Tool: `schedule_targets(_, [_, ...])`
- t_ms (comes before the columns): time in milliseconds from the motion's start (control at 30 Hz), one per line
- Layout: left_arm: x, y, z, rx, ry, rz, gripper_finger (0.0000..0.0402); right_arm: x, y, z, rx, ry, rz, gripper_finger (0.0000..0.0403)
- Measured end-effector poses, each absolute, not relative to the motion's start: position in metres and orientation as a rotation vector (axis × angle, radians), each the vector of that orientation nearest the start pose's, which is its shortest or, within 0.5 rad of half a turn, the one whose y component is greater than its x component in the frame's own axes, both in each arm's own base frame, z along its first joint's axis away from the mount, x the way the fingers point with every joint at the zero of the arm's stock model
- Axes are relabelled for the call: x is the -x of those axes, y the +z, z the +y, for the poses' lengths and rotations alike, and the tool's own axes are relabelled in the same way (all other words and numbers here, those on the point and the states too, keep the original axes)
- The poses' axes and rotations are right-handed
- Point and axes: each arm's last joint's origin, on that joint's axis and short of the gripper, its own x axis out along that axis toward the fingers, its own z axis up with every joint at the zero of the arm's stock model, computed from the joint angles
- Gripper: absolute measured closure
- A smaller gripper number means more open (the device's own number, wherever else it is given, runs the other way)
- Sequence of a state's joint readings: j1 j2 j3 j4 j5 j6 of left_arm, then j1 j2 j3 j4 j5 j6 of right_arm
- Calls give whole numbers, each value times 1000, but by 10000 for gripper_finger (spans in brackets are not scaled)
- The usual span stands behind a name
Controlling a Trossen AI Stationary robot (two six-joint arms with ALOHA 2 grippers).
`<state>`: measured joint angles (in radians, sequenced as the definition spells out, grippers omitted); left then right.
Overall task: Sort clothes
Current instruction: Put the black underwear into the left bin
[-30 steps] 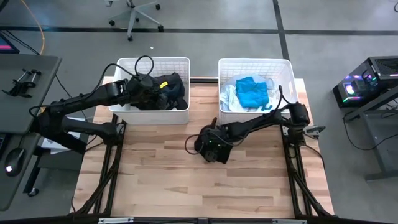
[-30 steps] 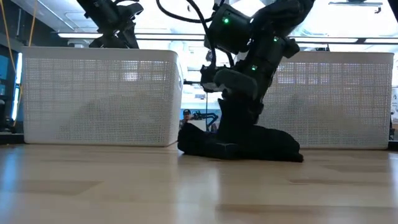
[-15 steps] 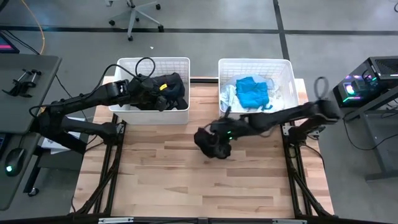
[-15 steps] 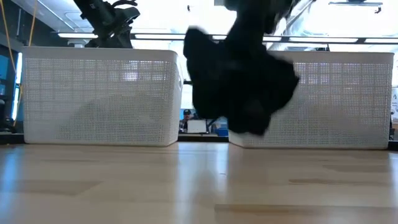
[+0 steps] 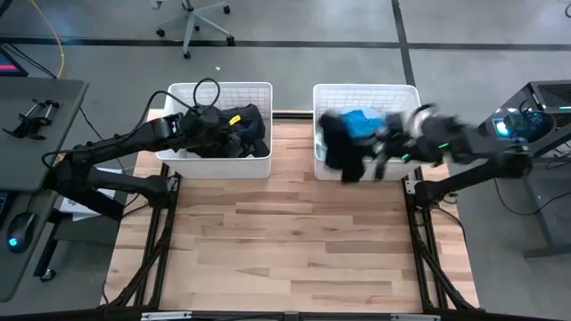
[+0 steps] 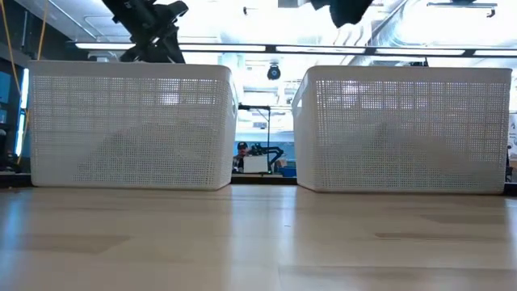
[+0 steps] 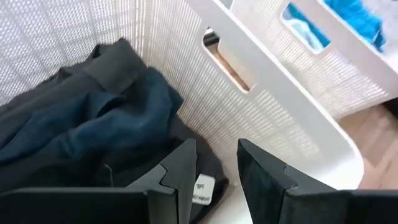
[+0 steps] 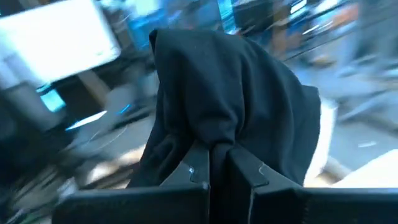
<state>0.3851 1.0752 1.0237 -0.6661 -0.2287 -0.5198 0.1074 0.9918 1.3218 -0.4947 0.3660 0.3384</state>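
A black garment hangs in the air over the near left corner of the right white basket, with my right gripper shut on it. That basket holds a bright blue garment and pale cloth. In the low view only the black garment's lower edge shows, at the picture's top. My left gripper stands open, with nothing between its fingers, over the dark clothes that lie in the left basket. My right gripper pinches a bunched fold of the black garment between its two fingers. The fingers reach nearly level from the table's right side. The garment drapes over and beyond the fingertips, lifted clear of the table; how many layers are held cannot be told.
The two lattice baskets stand side by side at the table's far edge with a narrow gap between them. The wooden tabletop stretches in front of them. A person shows far off behind the gap.
My right gripper has risen steeply from the table's middle and swung toward the right basket, tipping from pointing down to nearly level. The black garment, which lay on the table a second ago, has been lifted clear and now hangs by that basket.
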Motion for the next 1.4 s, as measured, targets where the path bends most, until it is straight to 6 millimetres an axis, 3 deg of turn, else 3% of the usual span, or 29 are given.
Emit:
schedule_targets(167, [-199, 323, 88, 525, 752, 520, 296, -142, 483, -8, -158, -600, 112, 396])
schedule_targets(267, [-199, 323, 88, 522, 751, 522, 296, -131, 485, -22, -107, -801, 184, 396])
schedule_targets(367, [-199, 323, 88, 521, 751, 522, 296, -128, 471, -38, -106, -926, 309, 396])
schedule_targets(533, [-199, 323, 88, 519, 750, 523, 296, -145, 414, -70, -197, -982, 576, 396])
schedule_targets(767, [-199, 323, 88, 526, 749, 521, 296, -172, 290, -121, -381, -930, 865, 389])
schedule_targets(900, [-199, 323, 87, 558, 748, 513, 296, -176, 239, -137, -487, -911, 970, 356])
schedule_targets(1000, [-200, 323, 86, 565, 743, 510, 296, -179, 215, -144, -520, -907, 1024, 309])
schedule_targets(1067, [-200, 323, 84, 563, 737, 512, 296, -180, 214, -147, -538, -919, 1039, 275])
schedule_targets(1167, [-201, 323, 83, 561, 729, 514, 296, -182, 229, -153, -534, -912, 1056, 235])
schedule_targets(1400, [-201, 323, 82, 561, 725, 514, 296, -187, 308, -163, -446, -947, 938, 211])
